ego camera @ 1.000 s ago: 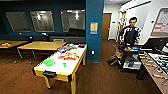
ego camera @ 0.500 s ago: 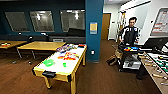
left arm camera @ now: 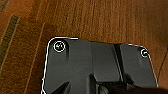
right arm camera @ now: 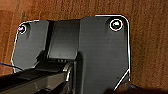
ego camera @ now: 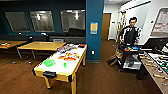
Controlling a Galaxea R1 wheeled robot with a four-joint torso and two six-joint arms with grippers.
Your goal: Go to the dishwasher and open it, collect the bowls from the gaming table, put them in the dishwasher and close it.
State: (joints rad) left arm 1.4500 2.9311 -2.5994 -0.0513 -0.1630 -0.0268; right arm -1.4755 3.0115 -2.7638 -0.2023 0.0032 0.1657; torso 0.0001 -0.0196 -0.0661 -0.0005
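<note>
The gaming table [ego camera: 58, 73], white-topped with a yellow edge, stands ahead and to the left in the head view, its near end towards me. On its near half sits a wide bright green bowl [ego camera: 49, 63], and a smaller green one [ego camera: 65, 65] is just to its right. Further along the top lie orange and red shapes [ego camera: 70, 58]; I cannot tell which of them is a bowl. The dishwasher is out of view. Both wrist views look down on dark wooden floor [left arm camera: 100, 20] past the robot's own dark plate.
Flat colourful boxes [ego camera: 65, 47] lie at the table's far end. Yellow-wood tables [ego camera: 42, 45] stand behind it on the left. A blue pillar [ego camera: 94, 30] rises at centre. On the right a person [ego camera: 130, 32] stands behind a cart [ego camera: 130, 55], next to a foosball table [ego camera: 155, 67].
</note>
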